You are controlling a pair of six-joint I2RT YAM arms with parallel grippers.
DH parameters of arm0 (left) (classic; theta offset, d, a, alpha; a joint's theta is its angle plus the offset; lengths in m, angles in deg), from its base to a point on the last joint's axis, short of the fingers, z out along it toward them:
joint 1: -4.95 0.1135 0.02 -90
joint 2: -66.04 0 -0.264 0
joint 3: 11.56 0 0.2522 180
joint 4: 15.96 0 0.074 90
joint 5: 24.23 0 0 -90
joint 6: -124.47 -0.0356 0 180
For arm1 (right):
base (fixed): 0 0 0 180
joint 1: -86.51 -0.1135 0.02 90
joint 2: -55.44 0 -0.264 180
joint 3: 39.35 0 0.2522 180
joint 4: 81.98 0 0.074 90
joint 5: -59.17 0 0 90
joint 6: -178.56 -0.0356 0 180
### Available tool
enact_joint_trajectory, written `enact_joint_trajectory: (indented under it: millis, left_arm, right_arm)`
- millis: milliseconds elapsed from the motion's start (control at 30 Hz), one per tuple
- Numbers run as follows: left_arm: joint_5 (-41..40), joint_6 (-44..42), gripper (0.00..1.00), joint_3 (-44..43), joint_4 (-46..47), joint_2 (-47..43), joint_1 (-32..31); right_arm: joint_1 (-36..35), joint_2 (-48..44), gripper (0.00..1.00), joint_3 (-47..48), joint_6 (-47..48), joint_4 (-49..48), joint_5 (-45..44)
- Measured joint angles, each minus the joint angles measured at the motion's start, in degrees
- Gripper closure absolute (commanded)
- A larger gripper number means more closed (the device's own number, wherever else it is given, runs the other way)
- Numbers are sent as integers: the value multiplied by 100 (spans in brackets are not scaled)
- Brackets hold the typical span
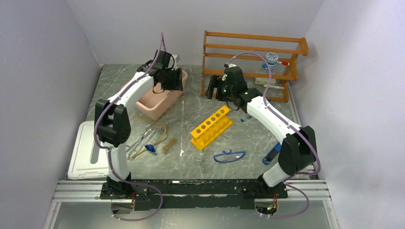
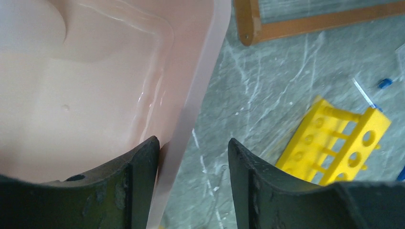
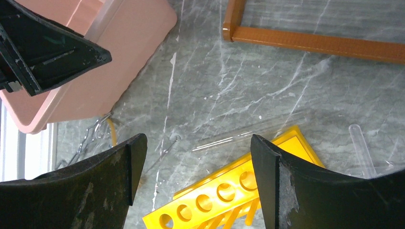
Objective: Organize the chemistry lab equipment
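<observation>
My left gripper (image 1: 173,81) (image 2: 193,143) straddles the right rim of the pink tub (image 1: 157,102) (image 2: 200,86). One finger is inside against the wall and the other is outside with a gap, so it is open. My right gripper (image 1: 212,90) (image 3: 198,143) hangs open and empty above the yellow holed rack (image 1: 211,126) (image 3: 229,195). A clear tube (image 3: 248,131) lies just beyond that rack. Metal tongs (image 1: 143,138) and tan tubing (image 1: 160,131) lie near the left arm. Blue-framed goggles (image 1: 229,155) and a tiny beaker (image 1: 199,156) sit in front.
The wooden shelf rack (image 1: 253,62) (image 3: 310,43) stands at the back right with a blue-and-white jar and red-tipped white markers (image 1: 273,59) on it. The white lid (image 1: 86,152) lies at the left edge. A blue-capped tube (image 1: 245,119) lies beside the right arm.
</observation>
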Motion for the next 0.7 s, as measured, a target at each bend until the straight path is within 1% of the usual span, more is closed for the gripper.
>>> enact_joint_trajectory:
  millis: [100, 267, 367, 533, 700]
  left_arm:
    - [2, 442, 42, 7, 127, 33, -63]
    - [109, 1147, 49, 221, 608, 33, -149]
    - [267, 1554, 50, 343, 863, 33, -170]
    - [463, 2170, 40, 402, 1250, 33, -236]
    - [610, 2529, 32, 415, 1547, 33, -341]
  right_arm:
    - [0, 0, 17, -33, -2, 0, 2]
    - [0, -28, 17, -103, -7, -4, -66]
    - [0, -61, 17, -144, -20, -4, -103]
    - [0, -155, 17, -229, -24, -9, -131]
    - [0, -273, 17, -297, -22, -4, -149]
